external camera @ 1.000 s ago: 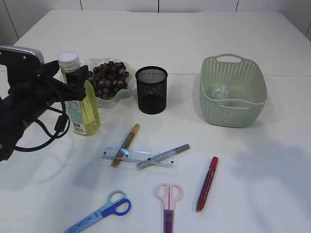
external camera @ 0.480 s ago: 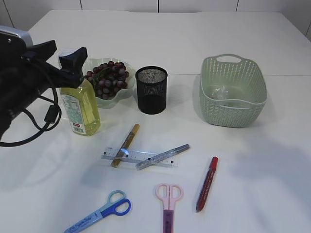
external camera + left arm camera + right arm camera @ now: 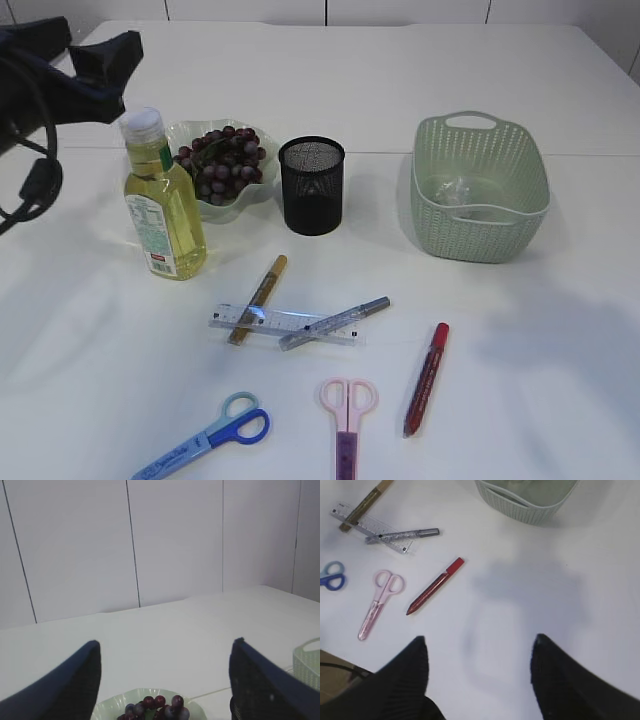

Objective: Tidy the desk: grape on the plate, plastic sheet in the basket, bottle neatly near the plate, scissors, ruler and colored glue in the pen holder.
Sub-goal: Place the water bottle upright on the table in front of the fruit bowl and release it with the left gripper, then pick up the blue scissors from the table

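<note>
A bunch of dark red grapes (image 3: 222, 163) is sitting heaped on the pale green, wavy-edged plate (image 3: 262, 185). The bottle (image 3: 163, 200) of yellow liquid is standing upright just beside that plate, white cap on. The black mesh pen holder (image 3: 312, 185) is standing upright. A crumpled clear plastic sheet (image 3: 455, 190) is lying inside the green basket (image 3: 480, 185). The clear ruler (image 3: 284, 324) is lying over the gold glue pen and under the silver (image 3: 335, 322) one; a red one (image 3: 426, 378) is lying apart. Blue scissors (image 3: 205, 440) and pink scissors (image 3: 347, 417) — both closed — are lying near the front edge.

Yellow bottle (image 3: 164, 205), black mesh holder (image 3: 311, 185), green woven basket (image 3: 479, 188).
</note>
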